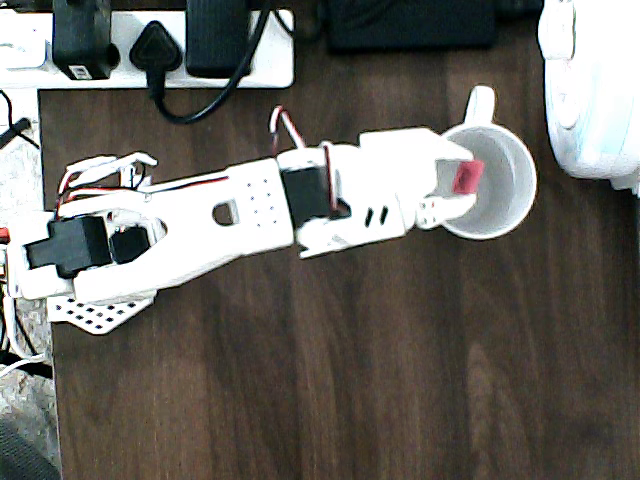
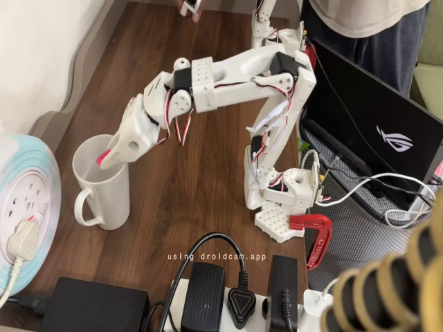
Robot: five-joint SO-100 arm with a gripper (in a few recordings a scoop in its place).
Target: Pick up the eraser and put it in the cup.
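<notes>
The white mug (image 1: 505, 205) stands on the dark wooden table at the right of the overhead view, handle pointing to the top edge; in the fixed view the mug (image 2: 104, 190) stands at the left with its handle toward the camera. My white gripper (image 1: 462, 180) hangs over the mug's mouth, shut on the small pink-red eraser (image 1: 466, 178). The eraser (image 2: 106, 157) peeks out between the fingertips just above the rim in the fixed view, where the gripper (image 2: 111, 155) tilts down into the opening.
A large white and pale-blue appliance (image 1: 592, 85) sits right beside the mug. A power strip with black plugs (image 1: 150, 45) lies along the table's edge. A laptop (image 2: 374, 117), a red clamp (image 2: 313, 235) at the arm's base and a person (image 2: 367, 28) are behind.
</notes>
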